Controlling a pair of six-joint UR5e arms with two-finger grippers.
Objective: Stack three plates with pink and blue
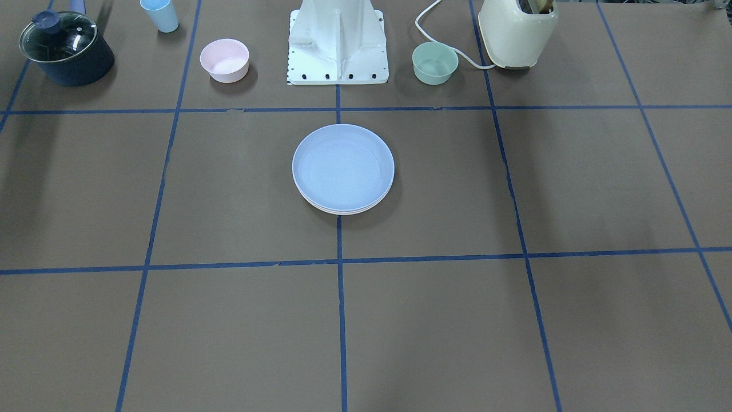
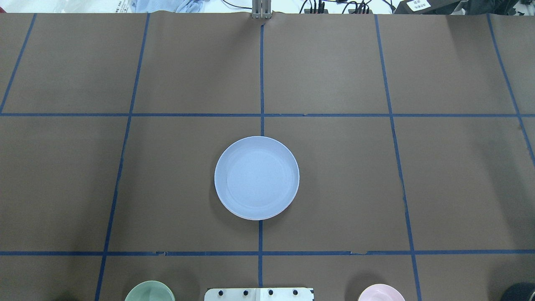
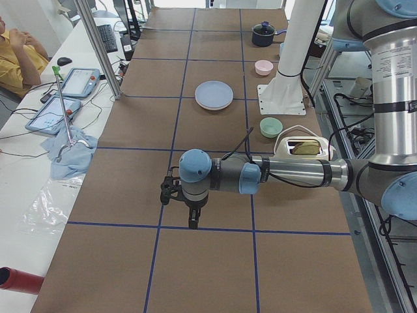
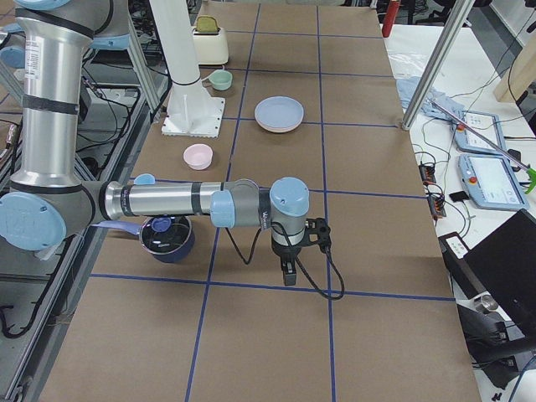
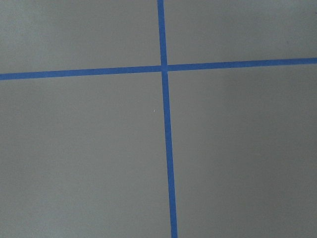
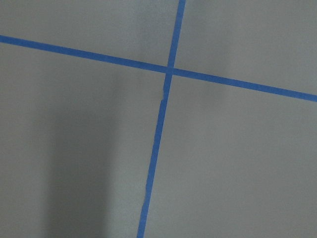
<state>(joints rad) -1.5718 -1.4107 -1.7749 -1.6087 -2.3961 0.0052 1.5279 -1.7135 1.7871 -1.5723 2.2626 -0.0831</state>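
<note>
table: brown, gridded with blue tape; pretty much all that's seen from either wrist camera, no fingers in shot.
left arm: stretched out well above the table's left end, well apart from the plates.
right arm: same deal at the other end, also well apart.
plate stack: sat dead centre on the middle tape line, just in front of the robot's base. The blue plate is seen on top; two lower rims peek out beneath its near edge in the front view. A pinkish rim can be made out from the right side view, otherwise the lower colours are hard to call.
toaster: back row, by the base.
pot: opposite back corner, glass lid on.
left gripper: pointed down well above the table, nothing seen held; wide or narrow can't be told from this side view.
right gripper: same story, can't be told.
pink bowl, green bowl: either side of the base, not in the stack.
blue cup: back row, near the pot.
step in hand: stacking looks done tbh. Best done by leaving the stack unbumped, with both arms kept clear; nesting should be checked, since the lower rims look slightly offset (could be just the angle).
</note>
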